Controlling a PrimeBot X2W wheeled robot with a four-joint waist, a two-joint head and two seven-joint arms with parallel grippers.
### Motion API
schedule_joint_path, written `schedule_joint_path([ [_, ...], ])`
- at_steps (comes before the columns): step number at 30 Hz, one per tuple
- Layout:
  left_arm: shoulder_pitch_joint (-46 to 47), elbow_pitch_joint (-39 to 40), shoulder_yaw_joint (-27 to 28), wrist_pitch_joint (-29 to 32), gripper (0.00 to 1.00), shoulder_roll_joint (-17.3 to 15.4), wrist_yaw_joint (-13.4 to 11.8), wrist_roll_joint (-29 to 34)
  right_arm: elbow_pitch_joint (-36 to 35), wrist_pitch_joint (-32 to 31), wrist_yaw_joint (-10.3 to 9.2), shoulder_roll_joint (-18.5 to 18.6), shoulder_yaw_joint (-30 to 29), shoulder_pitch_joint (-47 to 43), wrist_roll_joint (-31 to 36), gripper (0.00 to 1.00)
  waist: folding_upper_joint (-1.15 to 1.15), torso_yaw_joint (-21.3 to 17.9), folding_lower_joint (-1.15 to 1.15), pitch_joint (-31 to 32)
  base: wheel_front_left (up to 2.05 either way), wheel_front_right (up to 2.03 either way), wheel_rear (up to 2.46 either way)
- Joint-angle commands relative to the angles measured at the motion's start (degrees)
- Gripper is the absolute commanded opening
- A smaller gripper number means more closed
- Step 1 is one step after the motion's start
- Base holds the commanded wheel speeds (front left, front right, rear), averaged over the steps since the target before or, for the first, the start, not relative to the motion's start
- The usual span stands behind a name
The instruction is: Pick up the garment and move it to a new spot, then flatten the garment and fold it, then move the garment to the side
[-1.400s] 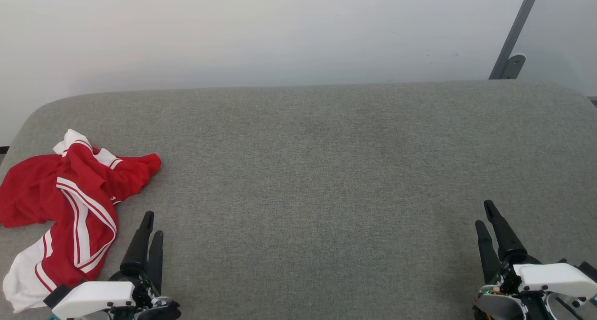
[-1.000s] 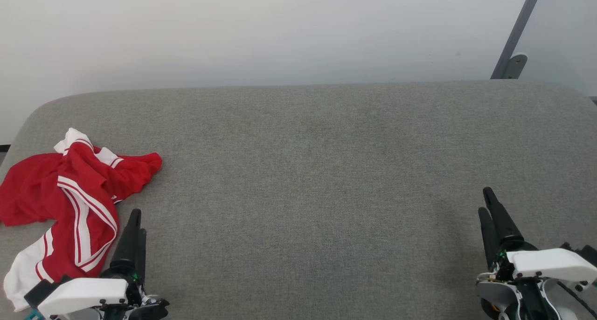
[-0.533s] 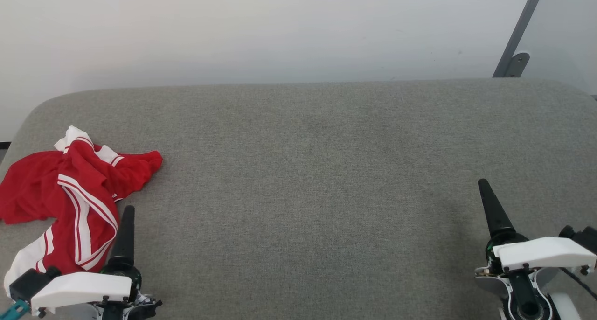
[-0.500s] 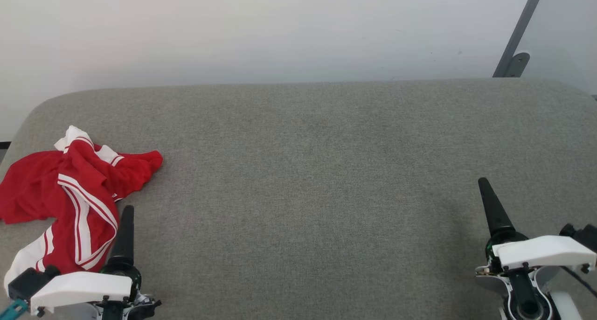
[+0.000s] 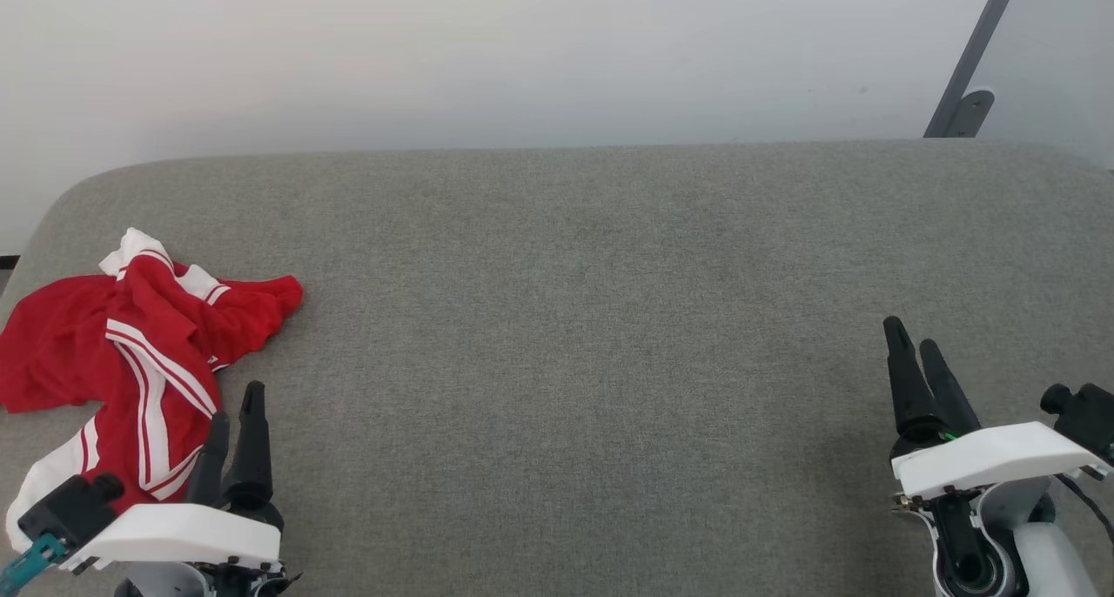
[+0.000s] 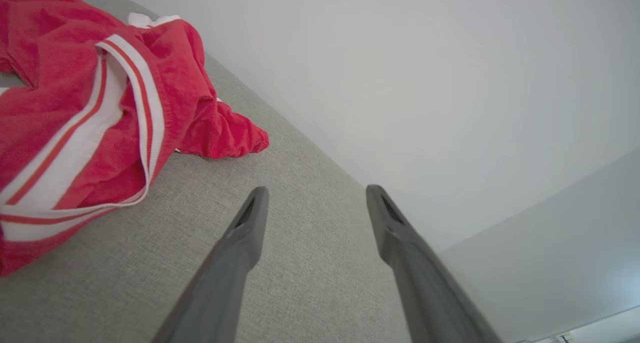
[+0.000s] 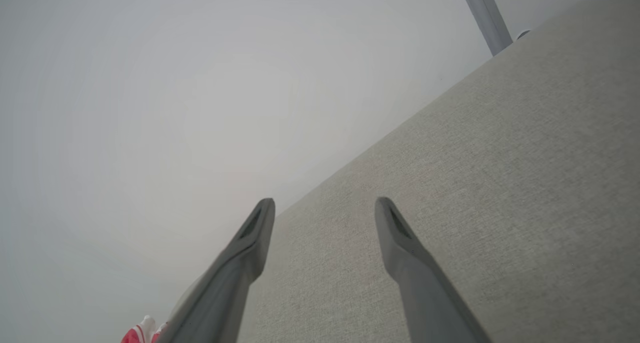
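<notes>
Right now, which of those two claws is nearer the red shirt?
The left gripper, beside the red T-shirt; the right gripper stands far across the grey cushion.

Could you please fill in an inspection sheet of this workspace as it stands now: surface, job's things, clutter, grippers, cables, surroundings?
Surface: grey padded surface, bare in the middle and on the right.
Job's things: red garment, crumpled at the left end, not held.
Clutter: nothing seen.
Grippers: left gripper open, just beside the garment, holding nothing; right gripper open over the right end, holding nothing.
Cables: thin dark cable at the right wrist.
Surroundings: pale wall behind; grey metal post at the far right.
</notes>
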State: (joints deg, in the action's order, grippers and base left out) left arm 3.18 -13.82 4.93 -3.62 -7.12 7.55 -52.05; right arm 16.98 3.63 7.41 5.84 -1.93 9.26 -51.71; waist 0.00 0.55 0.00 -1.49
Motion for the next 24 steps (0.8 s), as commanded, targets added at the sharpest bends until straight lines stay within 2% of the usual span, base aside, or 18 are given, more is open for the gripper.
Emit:
schedule_joint_path([
  [1,0.3,1.1,-0.1,-0.7,1.0,-0.5,-0.1,2.9,-1.0,0.7,0.09,0.1,0.0,1.6,3.2,1.0,0.0,0.0,0.0,-0.1,0.0,0.0,0.0],
  [15,-0.3,2.2,-2.8,-3.2,1.0,-1.6,-1.9,17.6,-2.8,3.3,0.1,-1.1,-3.3,0.6,24.8,1.0,0.0,0.7,0.0,-1.1,0.0,0.0,0.0],
  [24,-0.6,2.8,-3.7,-4.5,1.0,-2.3,-2.8,22.4,-3.6,4.5,0.1,-1.9,-4.3,0.4,32.4,1.0,0.0,1.0,0.0,-1.7,0.0,0.0,0.0],
])
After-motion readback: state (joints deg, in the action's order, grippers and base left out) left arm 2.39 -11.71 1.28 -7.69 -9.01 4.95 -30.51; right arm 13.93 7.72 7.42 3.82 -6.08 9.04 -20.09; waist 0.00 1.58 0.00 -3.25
